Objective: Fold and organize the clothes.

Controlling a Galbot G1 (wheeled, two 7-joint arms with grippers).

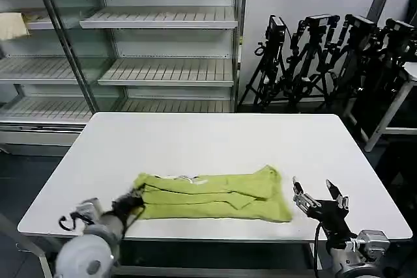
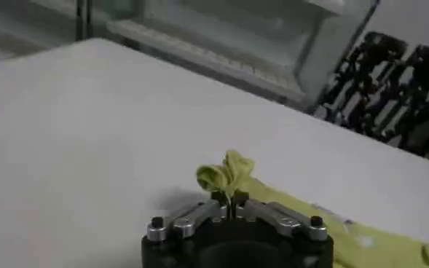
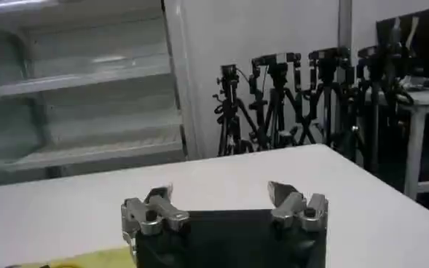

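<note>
The left gripper (image 1: 135,200) is moving well above the near edge of the white table (image 1: 215,138), its fingers pinched tight on a bunched end of the lime-green T-shirt (image 1: 215,194). In the left wrist view that gripper (image 2: 231,206) has a small knot of green fabric pushed up just beyond its closed tips, and the T-shirt (image 2: 301,218) trails off to one side across the tabletop (image 2: 90,138). The shirt lies folded into a long, rumpled band running from the left gripper toward the right one, along the near edge of the table. The right gripper (image 1: 318,194) hovers just beside the shirt's other end, fingers spread wide and holding nothing, apart from the cloth. Beyond both grippers the table is bare white, and farther off stand metal shelves (image 1: 163,43) and a row of black tripods (image 1: 326,56).
</note>
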